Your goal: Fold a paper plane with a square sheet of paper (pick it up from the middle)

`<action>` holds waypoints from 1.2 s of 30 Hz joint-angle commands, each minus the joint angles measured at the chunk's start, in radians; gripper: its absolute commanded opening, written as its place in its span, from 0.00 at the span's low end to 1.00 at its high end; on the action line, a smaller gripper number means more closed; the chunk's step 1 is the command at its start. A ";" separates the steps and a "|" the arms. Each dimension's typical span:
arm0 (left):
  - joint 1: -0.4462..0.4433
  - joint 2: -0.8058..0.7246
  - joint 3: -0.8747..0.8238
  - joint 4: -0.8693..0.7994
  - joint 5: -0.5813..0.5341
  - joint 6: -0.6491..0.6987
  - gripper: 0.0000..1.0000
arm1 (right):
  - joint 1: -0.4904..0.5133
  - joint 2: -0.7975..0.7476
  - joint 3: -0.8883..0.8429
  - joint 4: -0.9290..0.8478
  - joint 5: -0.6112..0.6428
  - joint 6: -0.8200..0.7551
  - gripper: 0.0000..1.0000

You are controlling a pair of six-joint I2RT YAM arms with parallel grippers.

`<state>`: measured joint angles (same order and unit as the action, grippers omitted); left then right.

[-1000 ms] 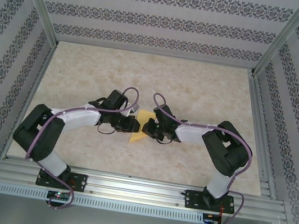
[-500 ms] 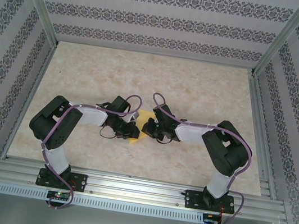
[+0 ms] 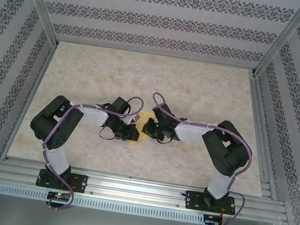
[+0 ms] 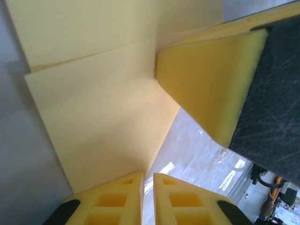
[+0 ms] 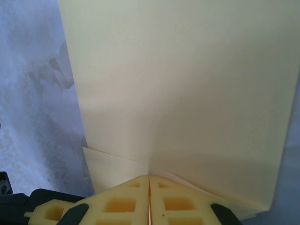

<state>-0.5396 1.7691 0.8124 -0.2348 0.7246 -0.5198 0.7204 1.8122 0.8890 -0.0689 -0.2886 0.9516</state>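
Well, from where I stand the two black-and-white arms meet over the middle of the beige marbled table (image 3: 200, 86); the thin yellow square sheet of paper (image 3: 146, 121) lies between them on the table's middle and already bent into more than one layer.

The left gripper (image 3: 133, 133) sits just left of the table's centre; in its own wrist view its yellow honeycomb fingertips (image 4: 133, 197) are drawn nearly together, a thin slit between them; the sheet (image 4: 103, 117) runs down from the upper left to end right at those tips (image 4: 147, 176), but behind the left one, not between them; a crease crosses the paper higher up, and one flap stands behind another; the shiny table (image 4: 197, 154) shows below the paper's edge.

The right gripper (image 3: 147, 128) sits just right of the table's centre; from its wrist its two yellow fingers are pressed flat against each other (image 5: 150, 177), pinching the sheet (image 5: 187, 84), which spreads broad and pale from the tips; a small folded corner pokes out at the lower left of the paper; the table (image 5: 33, 117) lies blurred to the left.

Seen from the left wrist, a wedge-shaped yellow foam pad (image 4: 211, 79) of the right gripper presses against the sheet's upper right part, its black body behind it.
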 commanded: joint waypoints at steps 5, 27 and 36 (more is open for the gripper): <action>-0.007 -0.032 -0.081 -0.150 -0.024 0.008 0.15 | 0.014 0.061 -0.012 -0.133 0.080 -0.029 0.09; -0.008 -0.079 -0.114 -0.262 -0.016 -0.023 0.19 | 0.014 0.062 -0.003 -0.167 0.098 -0.046 0.09; -0.003 -0.299 -0.057 -0.300 -0.091 -0.041 0.18 | 0.014 0.058 -0.005 -0.163 0.100 -0.045 0.09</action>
<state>-0.5396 1.5608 0.7223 -0.4755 0.6891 -0.5434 0.7334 1.8191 0.9100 -0.1020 -0.2886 0.9218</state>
